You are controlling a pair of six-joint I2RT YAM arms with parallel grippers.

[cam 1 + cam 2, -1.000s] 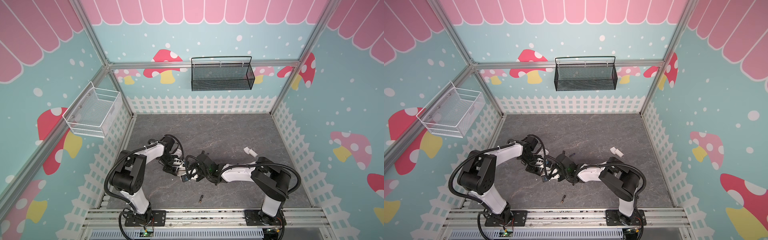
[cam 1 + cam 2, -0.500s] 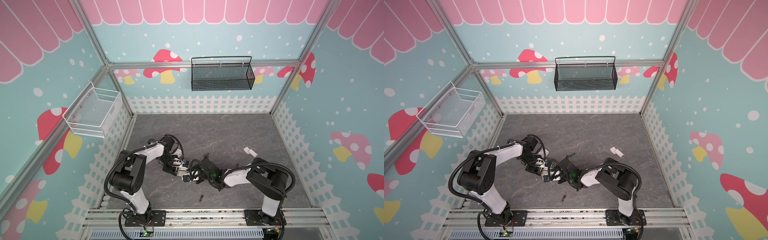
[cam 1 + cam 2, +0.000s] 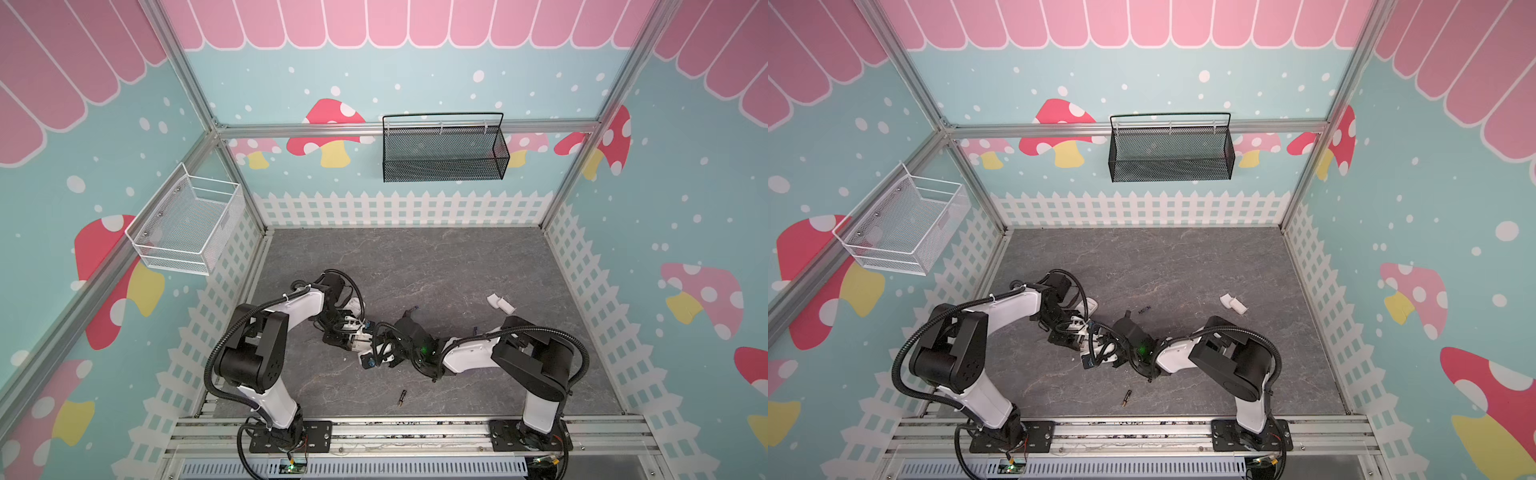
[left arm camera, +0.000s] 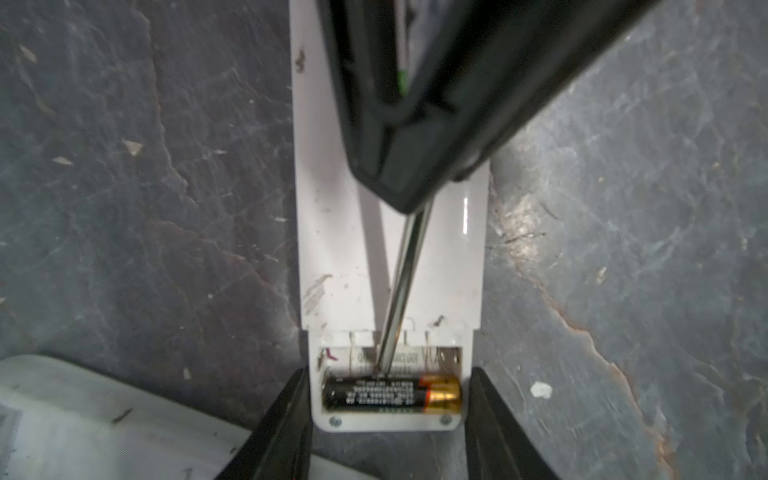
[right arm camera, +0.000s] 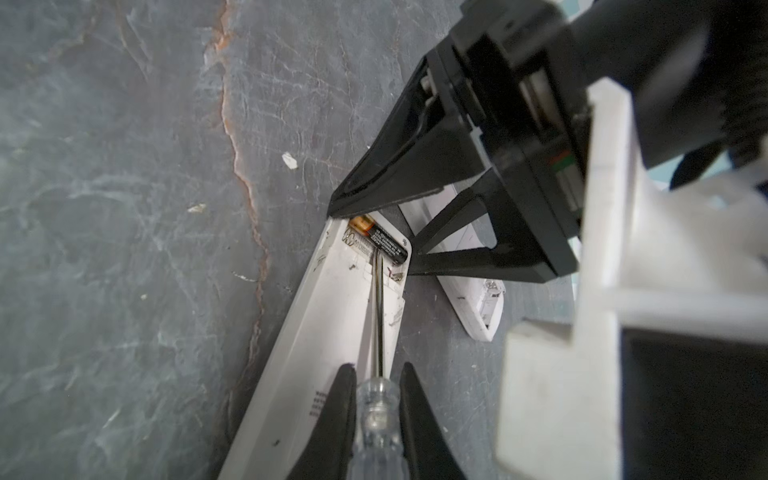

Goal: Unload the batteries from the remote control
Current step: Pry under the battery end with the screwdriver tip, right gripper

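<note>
The white remote control point(image 4: 340, 249) lies back-up on the grey table with its battery bay uncovered. One black battery with a gold end point(image 4: 374, 395) sits crosswise in the bay. My left gripper point(image 4: 388, 419) is shut on the remote's bay end, a finger on each side. My right gripper point(image 5: 376, 382) is shut on a clear-handled screwdriver point(image 5: 376, 419), whose steel shaft point(image 4: 405, 282) reaches down to the battery point(image 5: 384, 245). In both top views the grippers meet at the table's front middle point(image 3: 365, 343) point(image 3: 1096, 345). A loose black-and-gold battery point(image 3: 402, 397) point(image 3: 1126, 397) lies near the front edge.
A second white remote point(image 5: 478, 307) lies right beside the held one, under my left arm. Two white cover pieces point(image 3: 500, 302) lie at the right. Two small dark blue batteries point(image 3: 413, 308) point(image 3: 475, 330) lie farther back. A black basket point(image 3: 444, 149) and a white basket point(image 3: 187, 226) hang on the walls.
My right forearm has dropped lower and swung toward the front, bringing the screwdriver flatter along the remote. My left arm and the remote have shifted slightly to the left.
</note>
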